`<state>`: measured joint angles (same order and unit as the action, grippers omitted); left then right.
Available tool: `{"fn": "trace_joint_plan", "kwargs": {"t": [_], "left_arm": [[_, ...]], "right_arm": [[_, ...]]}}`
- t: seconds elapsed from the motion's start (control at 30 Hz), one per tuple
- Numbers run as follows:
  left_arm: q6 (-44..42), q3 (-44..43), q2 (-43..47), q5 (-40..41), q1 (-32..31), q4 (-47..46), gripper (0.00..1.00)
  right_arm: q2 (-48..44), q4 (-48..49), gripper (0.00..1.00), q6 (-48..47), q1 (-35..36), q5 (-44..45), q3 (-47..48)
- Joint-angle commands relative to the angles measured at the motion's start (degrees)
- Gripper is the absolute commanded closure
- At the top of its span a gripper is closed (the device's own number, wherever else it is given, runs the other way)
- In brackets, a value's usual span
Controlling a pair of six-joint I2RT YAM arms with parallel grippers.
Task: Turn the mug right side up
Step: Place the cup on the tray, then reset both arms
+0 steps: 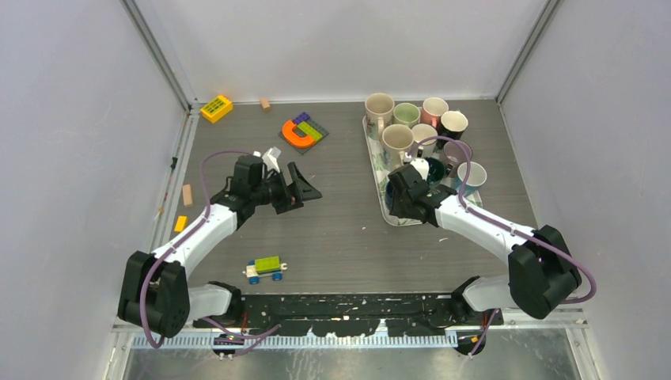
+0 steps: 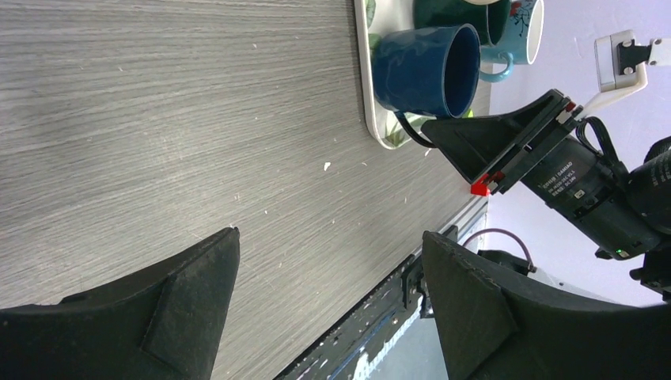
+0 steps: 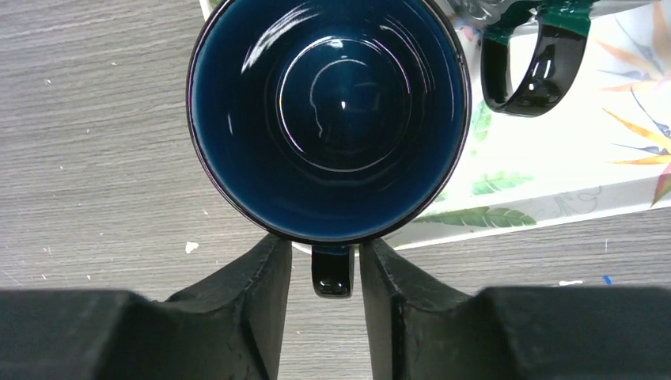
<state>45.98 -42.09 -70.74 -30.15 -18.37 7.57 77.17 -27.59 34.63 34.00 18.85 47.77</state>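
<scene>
A dark blue mug (image 3: 328, 119) stands mouth up at the near left corner of the leaf-print tray (image 3: 554, 190); I look straight down into it. It also shows in the left wrist view (image 2: 419, 71). My right gripper (image 3: 326, 269) straddles the mug's black handle (image 3: 332, 273), with a thin gap on each side, so it is narrowly open. In the top view the right gripper (image 1: 398, 202) hides the mug. My left gripper (image 1: 305, 190) is wide open and empty over bare table, left of the tray (image 1: 370, 150); its wrist view (image 2: 331, 269) shows nothing between the fingers.
Several more mugs (image 1: 427, 127) crowd the tray behind the blue one. A toy car (image 1: 265, 269) sits near the front, an orange U-shaped toy on a plate (image 1: 302, 132) and a yellow block (image 1: 216, 108) at the back left, and a wooden block (image 1: 187, 194) by the left wall.
</scene>
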Motion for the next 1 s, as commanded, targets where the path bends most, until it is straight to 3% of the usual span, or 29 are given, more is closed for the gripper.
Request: {"fn": "trace_joint_plan", "kwargs": {"t": [0.0, 0.37, 0.5, 0.7, 0.97], "left_arm": [[-1.3, -2.0, 0.9, -3.0, -0.1, -1.0, 0.14], [-4.9, -4.6, 3.0, -3.1, -0.1, 3.0, 0.09], [-7.0, -6.8, 5.0, -1.7, -0.2, 5.8, 0.00], [-10.7, -10.8, 8.9, 1.5, -0.2, 10.7, 0.00], [-14.3, -16.9, 13.9, 9.3, -0.2, 17.5, 0.00]], "right_arm": [[-0.2, 2.7, 0.55, 0.9, 0.1, 2.2, -0.4], [-5.5, -4.1, 0.14, 0.1, 0.1, 1.6, 4.8], [-9.5, -7.1, 0.01, -0.1, 0.2, 2.7, 7.8], [-16.0, -5.7, 0.00, -1.1, 0.2, 2.4, 12.5], [-19.9, 6.9, 0.00, -3.1, 0.1, -5.9, 14.1]]}}
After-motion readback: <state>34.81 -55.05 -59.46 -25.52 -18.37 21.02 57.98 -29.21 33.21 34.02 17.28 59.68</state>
